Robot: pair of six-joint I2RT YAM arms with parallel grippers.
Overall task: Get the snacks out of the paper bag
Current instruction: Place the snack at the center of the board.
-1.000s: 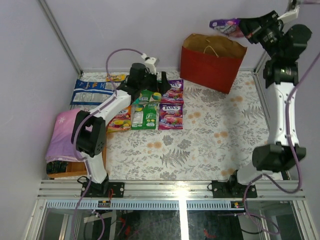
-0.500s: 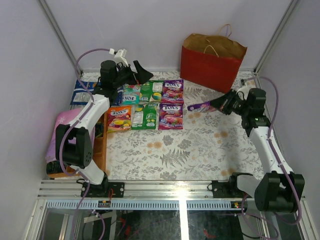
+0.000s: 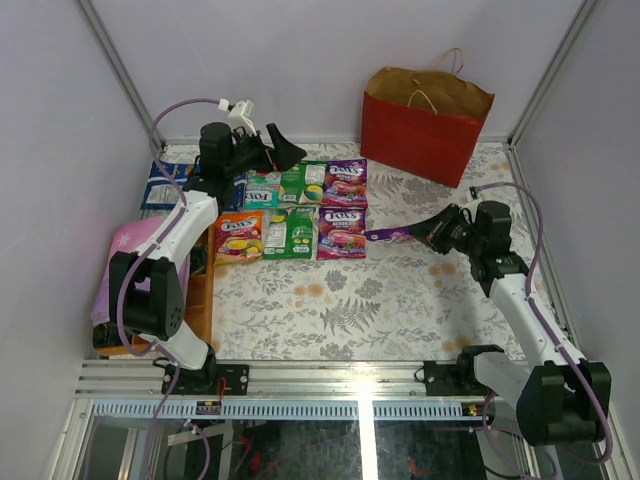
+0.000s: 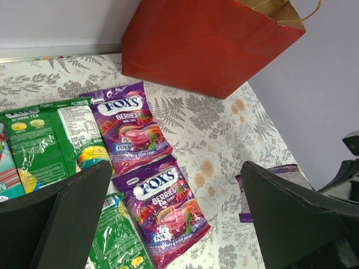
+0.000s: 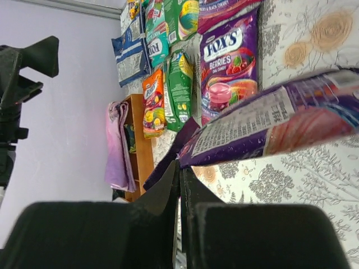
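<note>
The red paper bag (image 3: 424,130) stands upright at the back right, also in the left wrist view (image 4: 207,42). Several snack packets (image 3: 300,210) lie in two rows at left centre: purple FOX'S pouches (image 4: 162,210), green (image 4: 50,140), orange and teal ones. My right gripper (image 3: 432,229) is shut on a purple packet (image 3: 395,235) and holds it well above the table just right of the rows; the right wrist view shows it pinched by its edge (image 5: 269,126). My left gripper (image 3: 283,148) is open and empty, raised above the back of the rows.
A blue-and-white pack (image 3: 168,183) lies at the back left. A pink folded cloth (image 3: 125,270) rests on an orange-brown wooden tray (image 3: 150,340) at the left edge. The floral tablecloth (image 3: 400,300) covers the table. Frame posts rise at the back corners.
My right arm has swung down from above the bag with the purple packet and moved it left and lower toward the rows. My left gripper rose off the packets to the back, then held still.
</note>
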